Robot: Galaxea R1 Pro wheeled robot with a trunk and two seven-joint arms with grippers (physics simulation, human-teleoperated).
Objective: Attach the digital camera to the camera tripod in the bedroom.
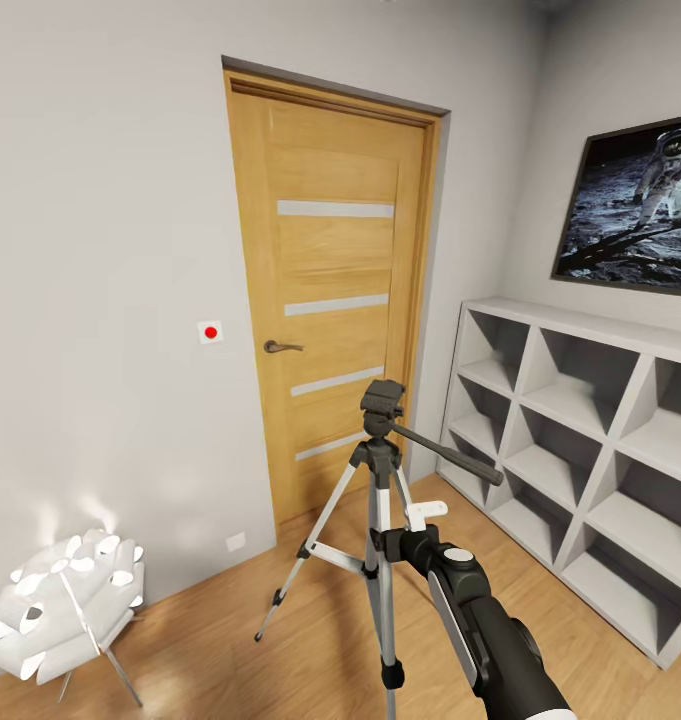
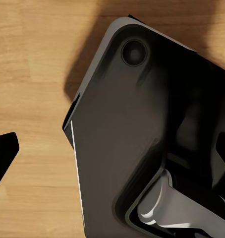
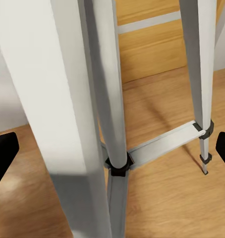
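camera tripod point(image 1: 379, 470) before wooden door point(image 1: 332, 290) (shut)

Wooden door point(image 1: 335, 300), white shelf unit point(image 1: 580, 450), astronaut pic point(image 1: 635, 205), white lamp point(image 1: 65, 605).

Head cam: high, looks forward and down at camera tripod point(image 1: 380, 500), wooden door point(image 1: 330, 290), shelf unit point(image 1: 580, 450); mid range. Right wrist cam: very close to tripod legs point(image 3: 110, 99), faces door base and wood floor point(image 3: 162, 198); shares these w/ head cam. Left wrist cam: aims at floor, close on dark body, probably robot's own.
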